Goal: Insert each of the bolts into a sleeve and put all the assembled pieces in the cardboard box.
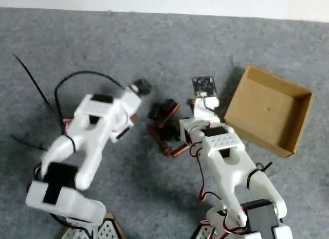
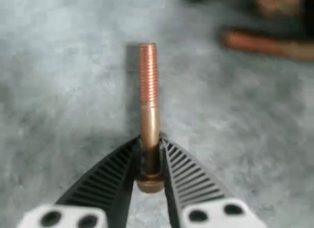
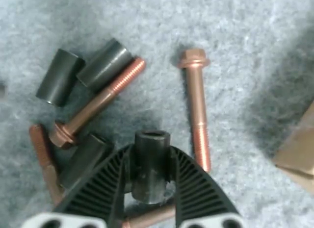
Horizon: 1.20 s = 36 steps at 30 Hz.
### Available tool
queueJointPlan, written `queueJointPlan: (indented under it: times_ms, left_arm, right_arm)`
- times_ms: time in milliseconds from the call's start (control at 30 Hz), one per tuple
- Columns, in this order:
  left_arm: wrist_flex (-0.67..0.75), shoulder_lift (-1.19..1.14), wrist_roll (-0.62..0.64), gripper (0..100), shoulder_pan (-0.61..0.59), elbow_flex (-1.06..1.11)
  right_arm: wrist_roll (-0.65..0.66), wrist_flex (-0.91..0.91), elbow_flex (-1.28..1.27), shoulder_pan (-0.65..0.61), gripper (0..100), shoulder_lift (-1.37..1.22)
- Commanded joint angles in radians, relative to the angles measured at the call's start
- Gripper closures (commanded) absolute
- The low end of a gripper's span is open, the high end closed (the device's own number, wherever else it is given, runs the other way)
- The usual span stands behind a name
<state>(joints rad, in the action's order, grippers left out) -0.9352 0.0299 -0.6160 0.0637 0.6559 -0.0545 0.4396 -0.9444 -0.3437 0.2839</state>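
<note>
Left gripper (image 2: 149,142): shut hard on a copper bolt (image 2: 148,86), pinching the plain shank just above the head; the threaded end juts straight out past the fingertips, over the grey counter (image 2: 59,81)
Right gripper (image 3: 151,149): shut on a dark sleeve (image 3: 152,138), which stands upright between the fingers with its open bore facing the camera
Under the right gripper: a first spare sleeve (image 3: 60,77) lies just beside a second spare sleeve (image 3: 104,62); a long bolt (image 3: 98,103) rests with its threaded end against the second one; a third spare sleeve (image 3: 86,159) lies close by the gripper's finger; a lone bolt (image 3: 196,108) lies apart from these, on the side towards the box
Pile (image 1: 167,139): bolts and sleeves heaped mid-counter, between the two arms
Left arm (image 1: 97,126): at about 9 o'clock from the pile in the high view
Right arm (image 1: 226,157): at about 4 o'clock from the pile
Cardboard box (image 1: 262,108): open side up on the counter, at about 3 o'clock from the pile and apart from it, just beside the right arm
</note>
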Motion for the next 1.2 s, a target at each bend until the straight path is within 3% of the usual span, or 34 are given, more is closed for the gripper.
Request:
queueJointPlan:
  times_ms: [0, 133, 400, 567, 833, 1033, 1167]
  left_arm:
    - [0.126, 0.131, -0.072, 99, -0.013, 0.110]
    - [0.196, 0.196, -0.074, 99, -0.015, 0.193]
    - [0.195, 0.203, -0.084, 99, -0.013, 0.200]
    - [0.178, 0.203, -0.353, 99, -0.044, 0.197]
    - [-0.215, 0.202, -0.763, 99, -0.125, -0.015]
    - [-0.265, 0.200, -0.730, 97, -0.143, -0.145]
    - [-0.212, 0.200, -0.542, 80, -0.147, -0.160]
  right_arm:
    - [0.012, -0.021, 0.004, 0.007, 99.5, 0.045]
    - [0.012, -0.021, 0.004, 0.007, 99.5, 0.045]
    - [0.012, -0.021, 0.005, 0.007, 99.5, 0.044]
    - [0.012, -0.021, 0.002, 0.007, 99.5, 0.044]
    - [0.012, -0.021, 0.004, 0.005, 99.5, 0.044]
    - [0.012, -0.021, 0.002, 0.005, 99.5, 0.044]
    - [0.012, -0.021, 0.002, 0.005, 99.5, 0.044]
